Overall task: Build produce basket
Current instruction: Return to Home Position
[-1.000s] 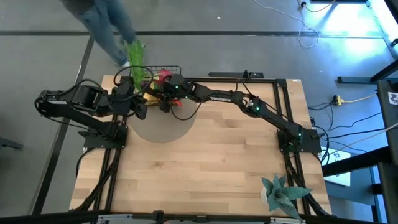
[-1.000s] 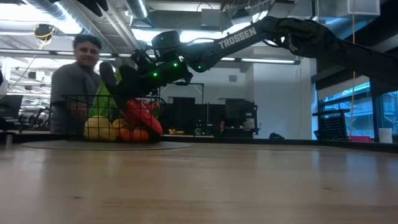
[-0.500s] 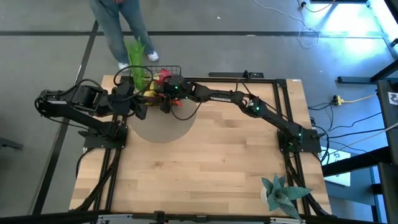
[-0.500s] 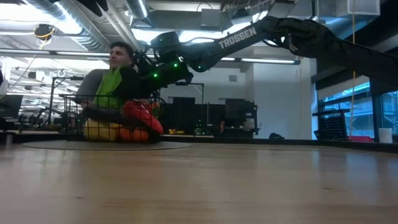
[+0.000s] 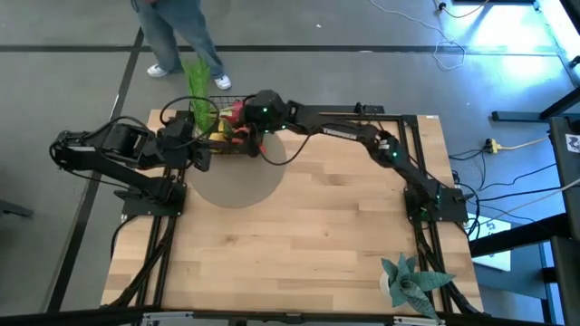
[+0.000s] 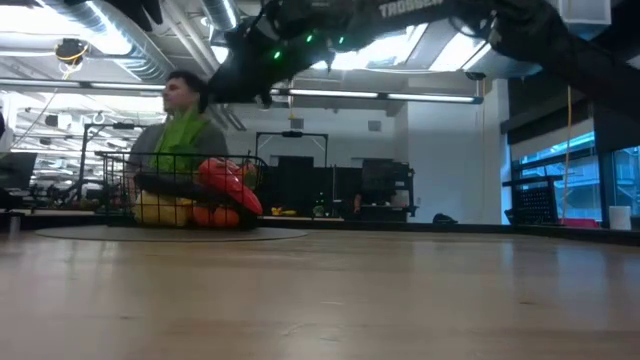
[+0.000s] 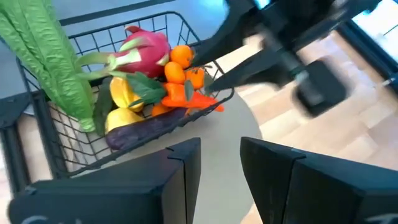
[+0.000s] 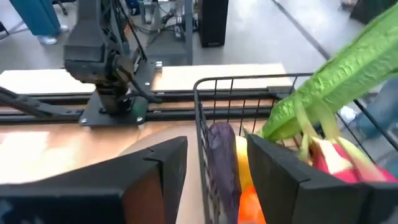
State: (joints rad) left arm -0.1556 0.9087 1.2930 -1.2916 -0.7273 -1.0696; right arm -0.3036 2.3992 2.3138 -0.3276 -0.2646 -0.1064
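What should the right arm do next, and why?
Probably pull the right gripper up and back from the basket toward its own side. It is open and holds nothing, and the eggplant already lies inside beside the dragon fruit.

— Where is the right pincer?
— Up high, at the end of the outstretched right arm, fingers parted, empty.
— And the left pincer?
— Near it, facing it; left arm folded, fingers apart, empty.
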